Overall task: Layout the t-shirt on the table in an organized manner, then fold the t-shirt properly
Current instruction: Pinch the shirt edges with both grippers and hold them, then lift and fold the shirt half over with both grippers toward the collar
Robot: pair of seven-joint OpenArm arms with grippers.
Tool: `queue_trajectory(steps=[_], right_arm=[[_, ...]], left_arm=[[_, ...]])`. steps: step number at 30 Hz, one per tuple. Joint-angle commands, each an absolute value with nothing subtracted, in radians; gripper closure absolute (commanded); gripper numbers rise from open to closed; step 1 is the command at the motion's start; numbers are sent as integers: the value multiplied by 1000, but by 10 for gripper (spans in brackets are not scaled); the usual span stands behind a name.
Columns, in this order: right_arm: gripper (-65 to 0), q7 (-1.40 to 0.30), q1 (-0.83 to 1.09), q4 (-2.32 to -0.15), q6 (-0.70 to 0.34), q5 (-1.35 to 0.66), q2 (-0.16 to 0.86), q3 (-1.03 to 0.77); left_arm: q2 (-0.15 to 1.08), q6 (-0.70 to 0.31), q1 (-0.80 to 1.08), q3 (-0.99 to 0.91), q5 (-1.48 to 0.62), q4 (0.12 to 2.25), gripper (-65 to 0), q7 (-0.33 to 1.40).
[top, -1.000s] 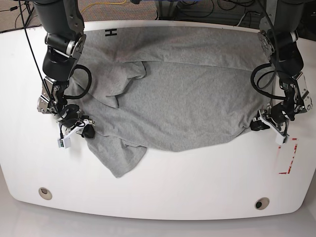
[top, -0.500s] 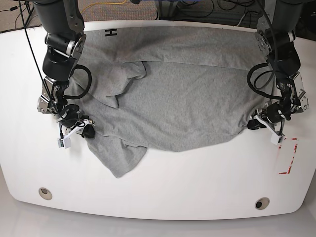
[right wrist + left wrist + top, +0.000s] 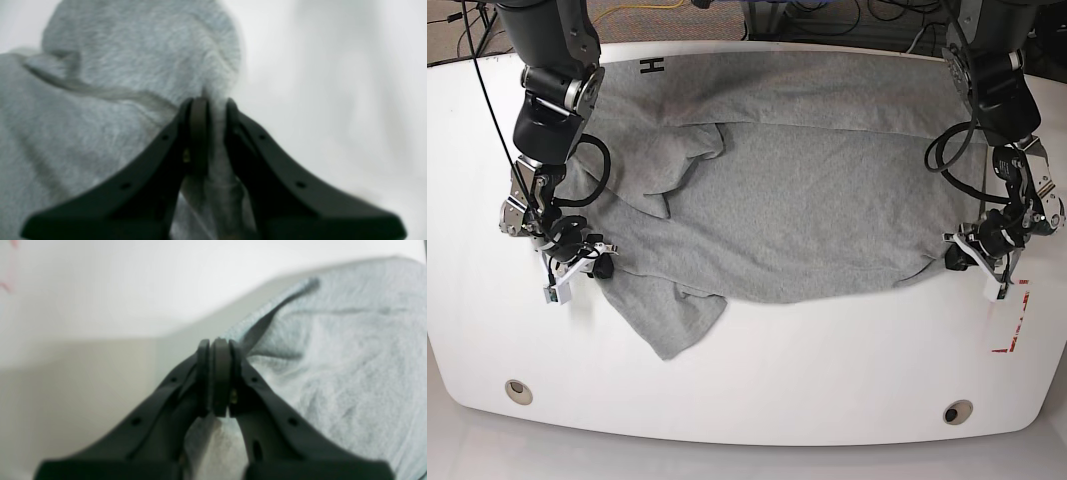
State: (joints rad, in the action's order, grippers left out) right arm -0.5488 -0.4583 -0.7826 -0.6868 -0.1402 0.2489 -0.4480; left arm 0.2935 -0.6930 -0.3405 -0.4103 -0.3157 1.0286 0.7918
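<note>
Gripping t-shirt (image 3: 807, 190) edges | left tool (image 3: 959, 256) clenched on hem, right of frame | right tool (image 3: 595, 262) pinching cloth, left of frame | shirt spread on bench (image 3: 827, 380)

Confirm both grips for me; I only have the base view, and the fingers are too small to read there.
Observer: In the right wrist view, the right gripper is shut on a bunched fold of the t-shirt. Grey cloth fills the gap between its pads.
Operator: Now the left.
Observer: In the left wrist view, the left gripper has its pads pressed flat together, with no gap. The cloth's edge runs up beside one finger, but I see none between the pads.
Operator: Report what lies beyond it.
Observer: Bare white table.
</note>
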Motion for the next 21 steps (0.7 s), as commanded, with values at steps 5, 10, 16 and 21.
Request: queue_trajectory(steps=[5, 10, 16, 21], right_arm=[[-30, -578, -484, -900, -697, -156, 249, -449], [-30, -602, -484, -929, -697, -160, 248, -447], [-30, -642, -481, -993, -697, -159, 248, -447], [-30, -696, -461, -1069, -697, -162, 248, -447]], left_arm=[[306, -698, -364, -381, -338, 1142, -3, 769], [306, -698, -364, -377, -338, 1188, -3, 769], [306, -698, -364, -377, -338, 1265, -3, 769], [306, -698, -349, -377, -341, 1322, -1, 769]])
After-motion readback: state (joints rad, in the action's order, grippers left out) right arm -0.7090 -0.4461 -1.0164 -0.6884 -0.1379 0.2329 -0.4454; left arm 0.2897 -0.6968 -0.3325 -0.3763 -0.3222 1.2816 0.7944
